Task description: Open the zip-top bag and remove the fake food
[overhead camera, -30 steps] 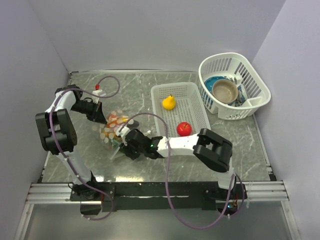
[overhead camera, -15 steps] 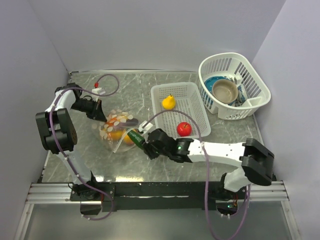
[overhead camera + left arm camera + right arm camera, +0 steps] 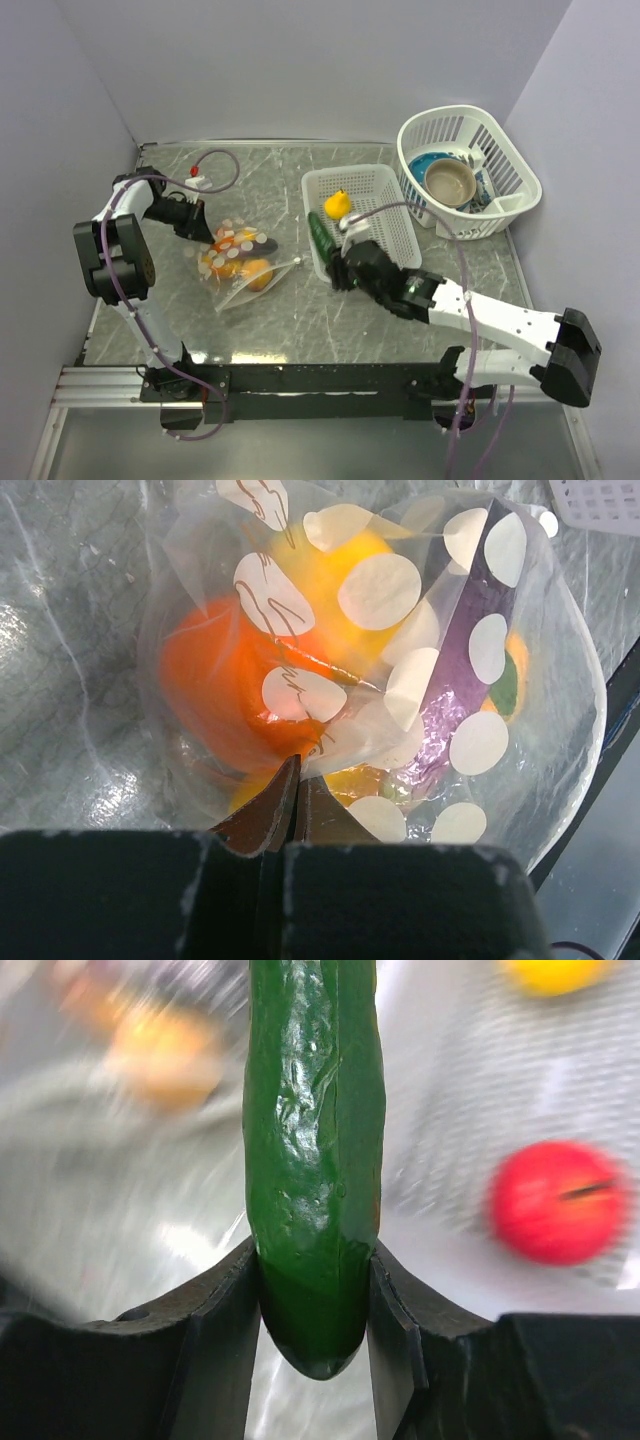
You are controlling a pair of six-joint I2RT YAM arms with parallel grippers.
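Overhead, my right claw (image 3: pixel 331 262) clamped the cucumber (image 3: pixel 320 234) at the left rim of the flat basket (image 3: pixel 362 172); left of that basket my left claw (image 3: pixel 205 232), closed, pinched the zip-top bag (image 3: pixel 238 262). Left wrist: orange food (image 3: pixel 215 690) showed through its dotted plastic. Right wrist: the cucumber sat gripped between my fingers (image 3: pixel 215 1320).

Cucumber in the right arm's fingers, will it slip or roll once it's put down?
Probably stiff: the cucumber juts straight though pinched only near one end by the fingers. Its glossy skin looks slippery, so it might slide in that grip. Long and rounded, it would likely roll sideways on a flat surface.
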